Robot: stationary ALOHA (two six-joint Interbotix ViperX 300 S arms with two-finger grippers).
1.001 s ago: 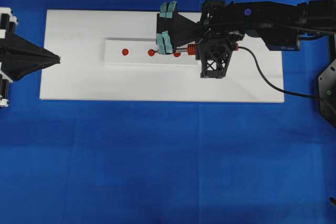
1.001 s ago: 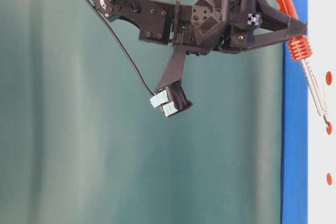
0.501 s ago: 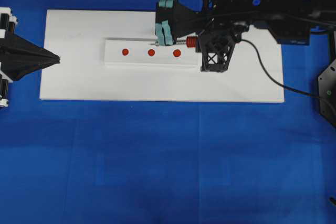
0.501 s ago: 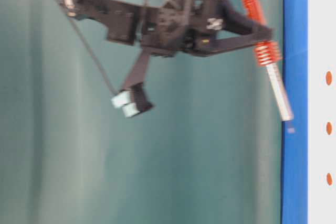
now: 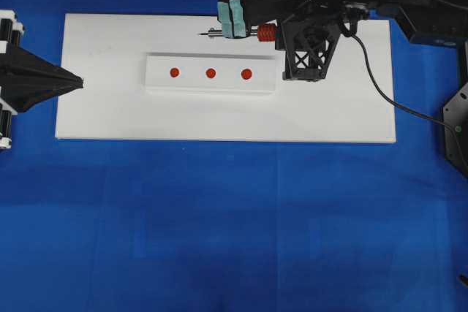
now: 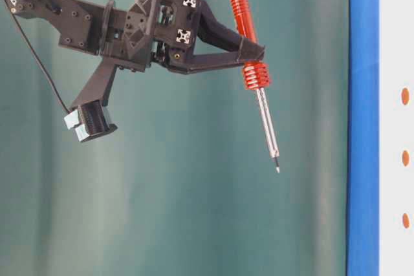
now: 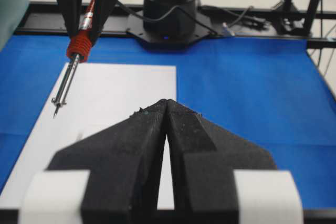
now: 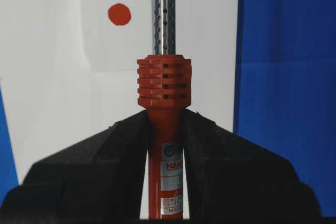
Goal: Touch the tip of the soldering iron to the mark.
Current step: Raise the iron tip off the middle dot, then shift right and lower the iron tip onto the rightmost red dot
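My right gripper (image 6: 257,51) is shut on the orange-red handle of the soldering iron (image 6: 249,43), seen close in the right wrist view (image 8: 164,121). The iron hangs high in the air, slanted, and its tip (image 6: 277,169) is well clear of the surface. From overhead the tip (image 5: 201,33) lies over the bare white board, beyond the far side of the white block (image 5: 157,82). The mark (image 5: 210,73), the middle red dot, is uncovered. The left gripper (image 5: 77,80) rests shut and empty at the board's left end, and looks the same from its wrist (image 7: 166,103).
The white board (image 5: 110,115) lies on a blue cloth. Two outer red dots (image 5: 174,72) (image 5: 246,74) flank the mark. The iron's black cord (image 5: 380,93) trails right across the board. The right arm's base (image 7: 168,14) stands off the board's right end.
The tip was on the middle dot a second ago. The right gripper has since lifted the iron high and carried it toward the board's far edge. The left arm has not moved.
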